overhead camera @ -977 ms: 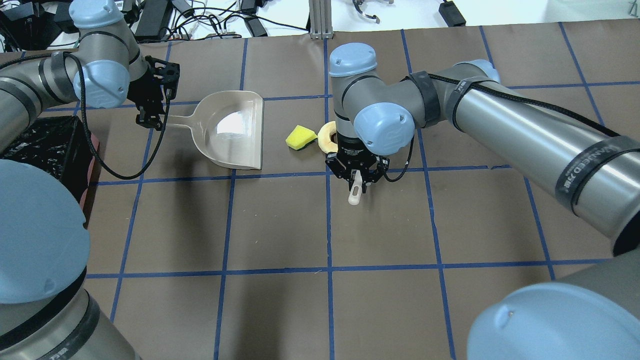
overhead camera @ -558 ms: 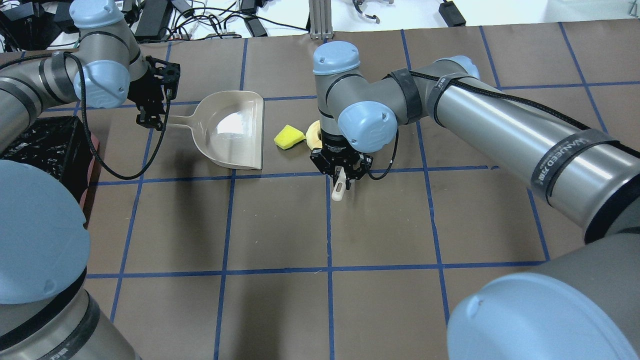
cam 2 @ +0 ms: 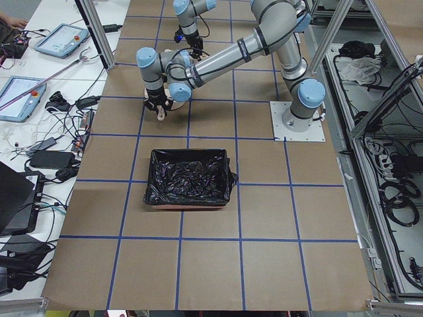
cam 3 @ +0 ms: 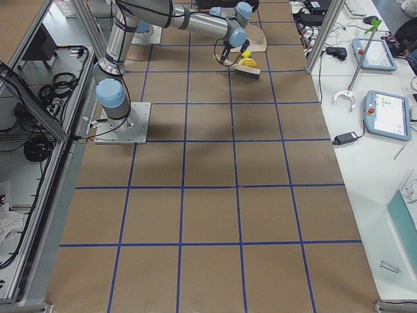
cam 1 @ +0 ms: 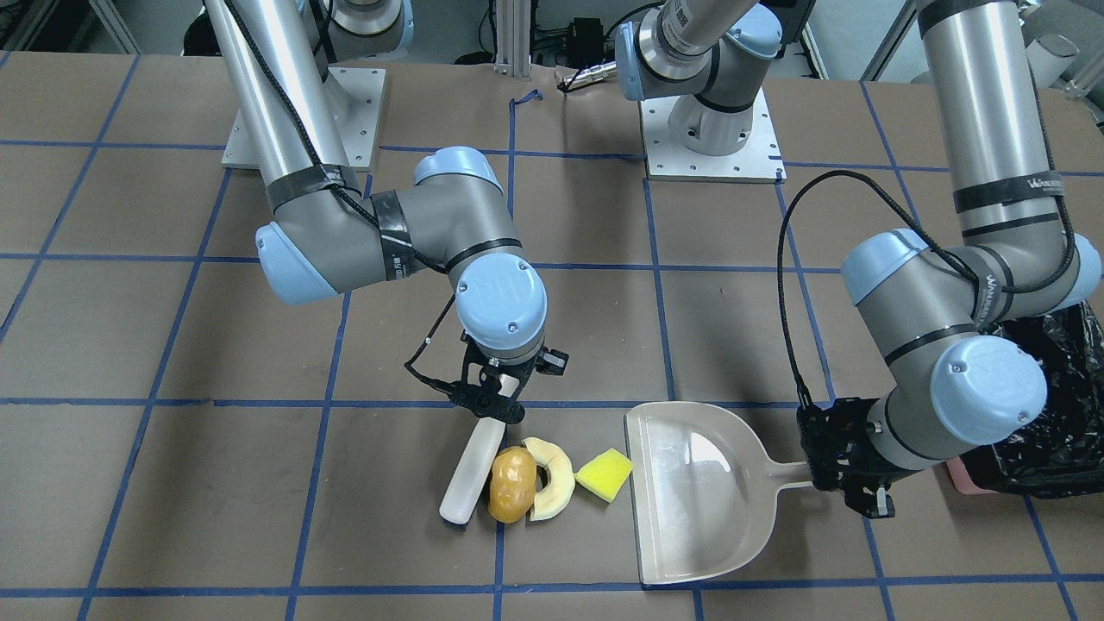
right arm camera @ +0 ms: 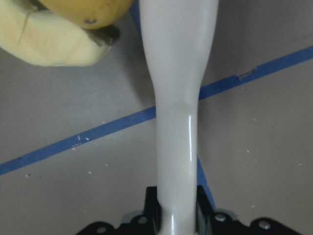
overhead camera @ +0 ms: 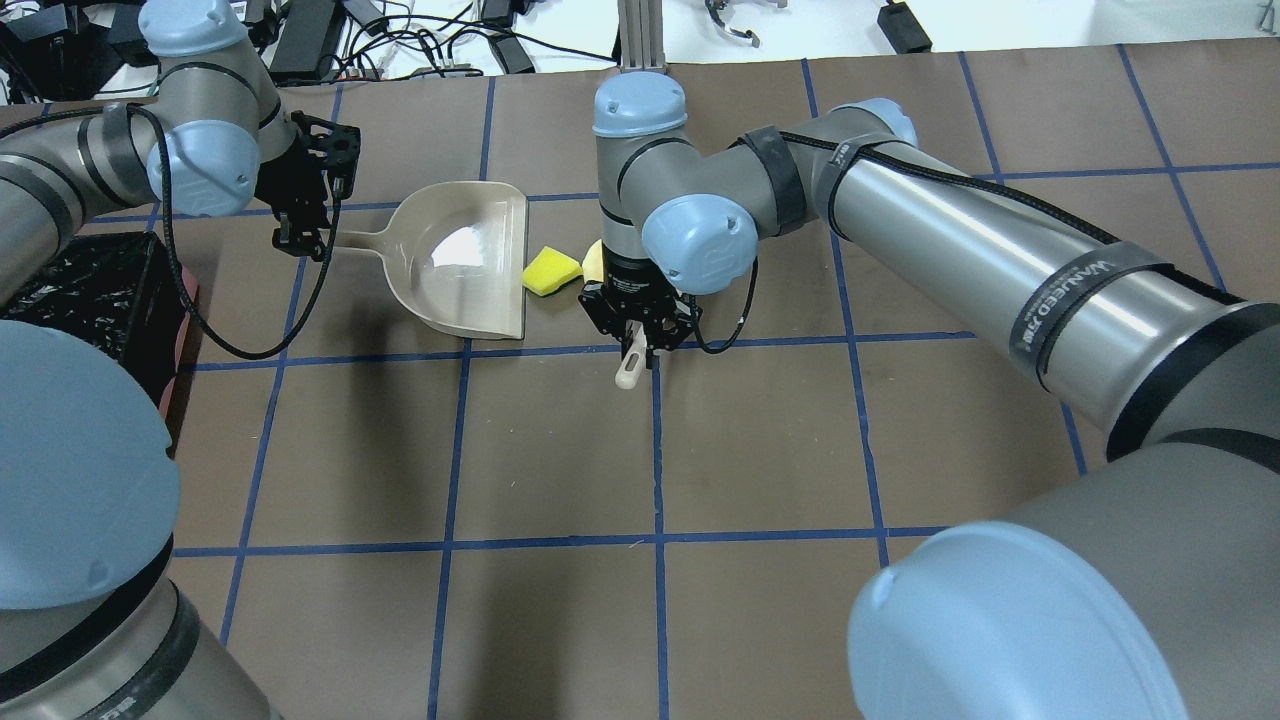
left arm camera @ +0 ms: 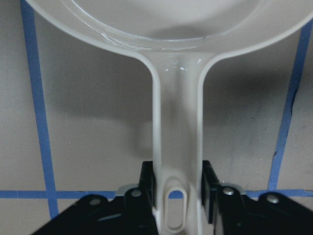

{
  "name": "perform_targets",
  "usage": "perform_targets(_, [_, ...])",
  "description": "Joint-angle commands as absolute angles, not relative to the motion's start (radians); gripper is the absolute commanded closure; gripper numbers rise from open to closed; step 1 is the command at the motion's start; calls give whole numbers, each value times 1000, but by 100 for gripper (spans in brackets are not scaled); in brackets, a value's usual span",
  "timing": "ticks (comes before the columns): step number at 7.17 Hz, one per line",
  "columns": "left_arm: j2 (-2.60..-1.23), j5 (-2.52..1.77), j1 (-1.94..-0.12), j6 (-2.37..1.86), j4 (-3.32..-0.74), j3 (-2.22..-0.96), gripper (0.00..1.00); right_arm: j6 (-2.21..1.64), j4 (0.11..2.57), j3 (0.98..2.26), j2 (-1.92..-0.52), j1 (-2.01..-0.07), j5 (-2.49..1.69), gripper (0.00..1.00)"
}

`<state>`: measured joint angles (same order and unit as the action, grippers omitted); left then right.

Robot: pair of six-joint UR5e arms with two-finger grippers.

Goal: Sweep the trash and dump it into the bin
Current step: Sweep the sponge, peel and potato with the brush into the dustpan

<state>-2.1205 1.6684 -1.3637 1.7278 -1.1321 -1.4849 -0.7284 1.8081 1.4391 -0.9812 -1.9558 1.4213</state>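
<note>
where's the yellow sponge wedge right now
In the front-facing view the yellow sponge wedge lies at the open edge of the dustpan, on its left, with the cream slice on the wedge's other side.

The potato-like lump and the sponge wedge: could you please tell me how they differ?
The lump is golden-brown and rounded; the sponge wedge is bright yellow and flat-faced. The lump lies against the brush; the sponge wedge sits at the mouth of the dustpan. Both rest on the table, outside it.
</note>
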Motion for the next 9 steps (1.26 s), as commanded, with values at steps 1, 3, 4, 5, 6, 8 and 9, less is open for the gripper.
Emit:
perform_targets(1, [-2118, 1669, -1367, 1726, -1132, -1483, 61, -746, 1810, 1401, -962, -1983, 1392, 84])
perform_targets(3, [-2117, 1671, -1379, 1724, -1132, -1485, 61, -747, 1813, 1394, -960, -1999, 1369, 84])
perform_targets(4, [-2117, 1671, -1379, 1724, -1131, -1485, 61, -747, 1830, 1393, -953, -2014, 1367, 84])
perform_targets(5, [-2120, 1669, -1379, 1724, -1132, -1485, 61, -747, 1833, 1393, -951, -2022, 1355, 84])
perform_targets(6, [-2118, 1669, -1379, 1724, -1132, -1483, 61, -746, 1845, 1387, -948, -2042, 1355, 84])
perform_targets(8, [-2118, 1671, -1379, 1726, -1132, -1485, 61, -745, 1897, 1368, -921, -2077, 1353, 84])
perform_targets(9, [-2123, 1669, -1379, 1726, -1132, -1485, 61, -750, 1898, 1361, -913, -2089, 1338, 84])
